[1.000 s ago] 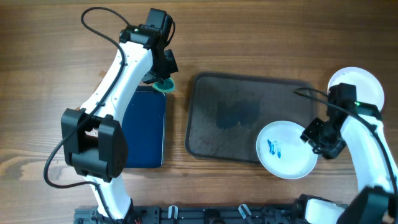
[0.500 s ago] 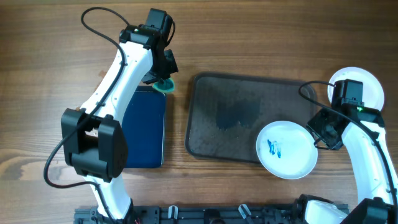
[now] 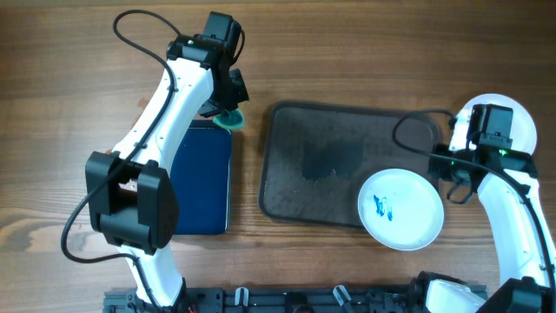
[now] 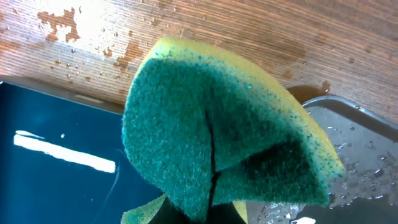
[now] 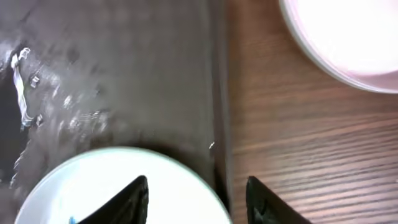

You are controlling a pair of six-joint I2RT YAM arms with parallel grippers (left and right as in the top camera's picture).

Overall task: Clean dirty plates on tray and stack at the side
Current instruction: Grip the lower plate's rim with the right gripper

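Risk: smeared plate (image 3: pixel 400 209) overhangs near-right rim of tray (image 3: pixel 330 156); right fingers (image 5: pixel 129 204), half open and empty over its right edge, could knock it onto table (image 3: pixel 391 52). Meanwhile left fingers (image 4: pixel 186 218) pinch sponge (image 4: pixel 217 130) past far-left corner.

Overhead faces straight down; close wrist views apparently share tray (image 3: pixel 295 193)

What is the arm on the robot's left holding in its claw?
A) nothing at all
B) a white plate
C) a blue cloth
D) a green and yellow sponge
D: the left wrist view shows the left gripper shut on a folded green and yellow sponge.
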